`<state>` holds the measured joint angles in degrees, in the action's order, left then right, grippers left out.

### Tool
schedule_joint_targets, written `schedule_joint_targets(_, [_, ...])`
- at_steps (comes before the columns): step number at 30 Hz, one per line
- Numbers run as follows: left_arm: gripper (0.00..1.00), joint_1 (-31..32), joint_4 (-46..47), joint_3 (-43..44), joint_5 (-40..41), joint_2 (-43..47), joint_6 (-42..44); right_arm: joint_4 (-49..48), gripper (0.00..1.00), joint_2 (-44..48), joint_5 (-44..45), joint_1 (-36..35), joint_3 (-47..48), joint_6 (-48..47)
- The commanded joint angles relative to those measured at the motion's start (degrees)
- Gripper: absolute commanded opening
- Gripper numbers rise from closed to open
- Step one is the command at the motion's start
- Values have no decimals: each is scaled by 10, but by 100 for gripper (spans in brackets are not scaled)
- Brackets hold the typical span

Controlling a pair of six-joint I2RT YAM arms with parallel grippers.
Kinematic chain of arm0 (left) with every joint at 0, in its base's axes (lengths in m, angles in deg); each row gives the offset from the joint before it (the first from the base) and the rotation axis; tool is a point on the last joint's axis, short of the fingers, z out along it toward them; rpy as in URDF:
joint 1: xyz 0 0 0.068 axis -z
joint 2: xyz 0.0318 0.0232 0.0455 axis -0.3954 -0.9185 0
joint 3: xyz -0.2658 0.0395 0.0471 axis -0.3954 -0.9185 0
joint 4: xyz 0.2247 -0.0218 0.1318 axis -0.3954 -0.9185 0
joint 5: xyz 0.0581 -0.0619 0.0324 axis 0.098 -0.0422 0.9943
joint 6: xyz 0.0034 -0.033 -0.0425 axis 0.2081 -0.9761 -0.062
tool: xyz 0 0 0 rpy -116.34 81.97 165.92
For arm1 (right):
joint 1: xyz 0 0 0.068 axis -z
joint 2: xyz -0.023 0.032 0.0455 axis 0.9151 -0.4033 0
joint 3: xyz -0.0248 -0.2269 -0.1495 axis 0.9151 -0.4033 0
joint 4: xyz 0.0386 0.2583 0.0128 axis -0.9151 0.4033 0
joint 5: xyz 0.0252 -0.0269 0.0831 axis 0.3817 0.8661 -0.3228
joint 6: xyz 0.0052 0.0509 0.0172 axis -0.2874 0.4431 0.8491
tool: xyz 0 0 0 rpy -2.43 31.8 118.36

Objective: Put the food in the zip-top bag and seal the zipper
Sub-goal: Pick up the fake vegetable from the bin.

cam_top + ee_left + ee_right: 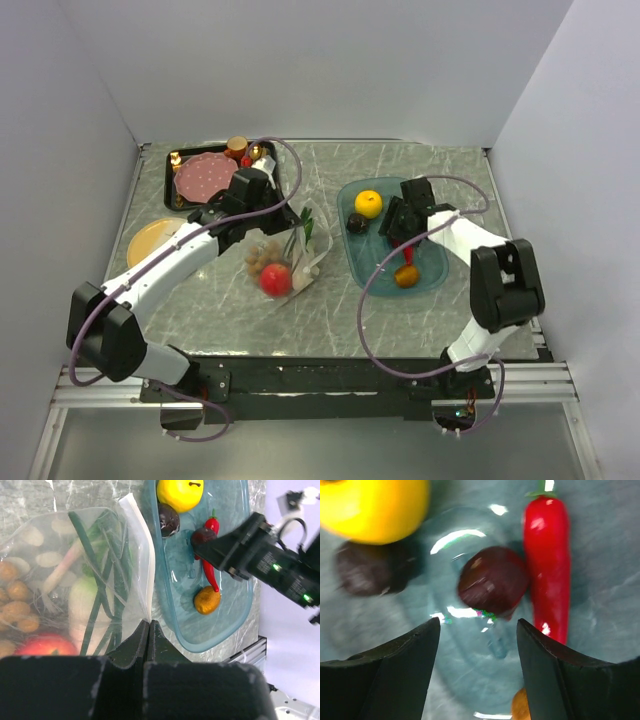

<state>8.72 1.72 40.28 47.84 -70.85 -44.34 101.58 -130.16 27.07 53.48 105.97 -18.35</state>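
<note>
Black fingers (402,665) of the right gripper (479,625) stand apart and hold nothing. They hang low over the teal tray (440,275) on the right of the table. A dark maroon piece (492,582) lies just beyond the gap between them. The chili (546,565) lies right beside that piece, in line with one finger. A yellow fruit (372,507) and a second dark piece (367,570) lie farther off in the tray, both blurred. An orange fruit (406,275) sits at the tray's near end.

The left gripper (149,624) has its jaws pressed together on the bag (60,540), pinching its edge at the near end of the zipper (137,545). From that grip the zipper runs away along the bag side that faces the tray. The bag lies at mid-table, just left of the tray and apart from it.

Inside the bag are the apple (42,645), the nuts (15,605), a white piece (80,610) and the leaves (102,550). The apple lies at the near end. Whether the zipper is pressed closed cannot be told.
</note>
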Motion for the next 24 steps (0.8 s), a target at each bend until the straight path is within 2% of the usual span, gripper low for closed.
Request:
schedule_joint_targets(1, [1, -3, 14, 9, -16, 4, 7, -9, 70, -31, 57, -1, 58, -25])
schedule_joint_targets(10, [1, -2, 14, -3, -20, 7, 1, -25, 66, -76, 61, 0, 79, -37])
schedule_joint_targets(13, [1, -2, 11, -6, -17, 11, 1, -22, 54, -92, 46, 0, 80, -35])
schedule_joint_targets(14, [1, -2, 12, -10, -17, 14, 0, -28, 45, -90, 42, 0, 75, -34])
schedule_joint_targets(16, [1, -2, 17, -16, -17, 16, -1, -31, 40, -93, 35, -1, 72, -35])
schedule_joint_targets(17, [1, -2, 18, -17, -17, 18, -3, -27, 29, -102, 35, -1, 74, -36])
schedule_joint_targets(19, [1, -2, 15, -16, -18, 17, -3, -22, 19, -105, 29, -1, 73, -34])
schedule_joint_targets(20, [1, -2, 15, -14, -20, 14, -2, -27, 2, -95, 27, 1, 67, -29])
schedule_joint_targets(24, [1, -2, 11, -11, -17, 14, 1, -48, 0, -64, 8, 0, 42, -21])
